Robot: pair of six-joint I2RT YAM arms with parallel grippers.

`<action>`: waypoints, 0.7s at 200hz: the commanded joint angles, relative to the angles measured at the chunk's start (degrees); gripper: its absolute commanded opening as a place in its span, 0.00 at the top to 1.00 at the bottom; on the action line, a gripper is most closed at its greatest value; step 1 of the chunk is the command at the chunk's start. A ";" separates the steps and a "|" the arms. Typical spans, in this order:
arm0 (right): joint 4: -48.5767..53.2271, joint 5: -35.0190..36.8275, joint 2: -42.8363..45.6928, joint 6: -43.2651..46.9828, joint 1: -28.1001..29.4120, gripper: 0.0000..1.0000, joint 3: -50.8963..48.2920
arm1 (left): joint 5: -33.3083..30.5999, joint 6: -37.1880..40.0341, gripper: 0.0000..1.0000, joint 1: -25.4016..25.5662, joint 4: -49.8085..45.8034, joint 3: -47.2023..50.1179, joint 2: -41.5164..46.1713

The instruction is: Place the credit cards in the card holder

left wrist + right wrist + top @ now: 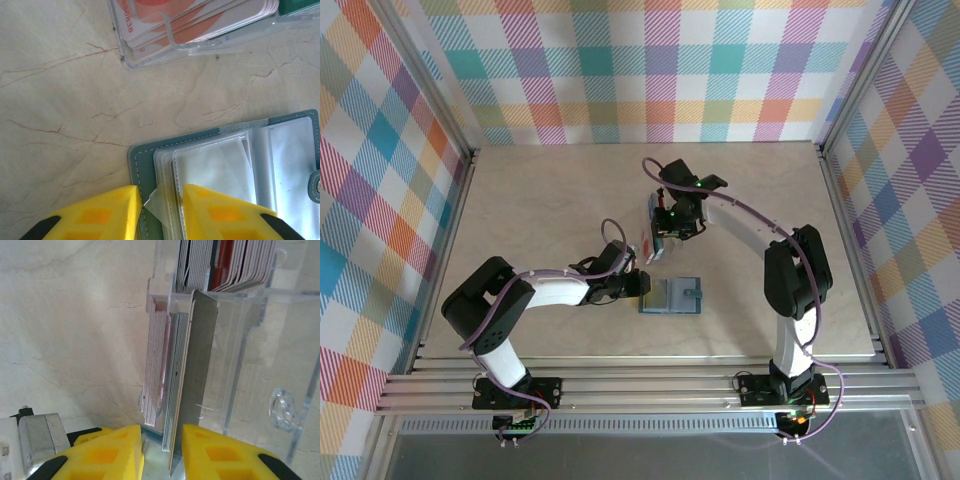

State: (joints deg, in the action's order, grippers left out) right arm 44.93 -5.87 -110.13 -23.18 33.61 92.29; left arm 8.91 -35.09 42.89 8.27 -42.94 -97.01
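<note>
The teal card holder (672, 297) lies open on the table, its clear sleeves facing up. My left gripper (642, 284) rests at its left edge. In the left wrist view the gripper (157, 192) stands narrowly open over the teal cover (145, 165), with a lifted sleeve corner (152, 201) between the fingers. The credit cards (172, 370) stand on edge in a clear box (255, 365). My right gripper (162, 432) is narrowly open around one stack. A grey card (200, 365) is against the right finger, and a gap remains on the left. More cards, one of them red (225, 265), stand behind.
The clear card box (655, 222) stands just beyond the holder, under my right gripper (672, 230). Its pale and red cards (200, 20) appear at the top of the left wrist view. Bare tabletop (540, 200) extends left and behind. Plaid walls enclose the table.
</note>
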 commanded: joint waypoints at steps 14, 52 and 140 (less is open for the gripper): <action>0.34 -5.33 -1.34 1.22 -0.55 0.70 1.38 | 0.39 0.45 0.70 1.14 -3.99 1.99 -2.29; -1.49 -10.10 -1.44 0.59 -2.12 0.69 0.79 | 0.50 0.40 0.70 1.22 -4.05 2.07 -2.04; -2.57 -12.23 -0.68 0.33 -3.15 0.75 -0.03 | 0.94 0.30 0.70 1.23 -3.70 1.99 -2.14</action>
State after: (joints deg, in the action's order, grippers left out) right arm 42.87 -16.34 -110.96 -23.07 30.70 92.36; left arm 8.93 -35.09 42.89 8.38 -42.89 -97.01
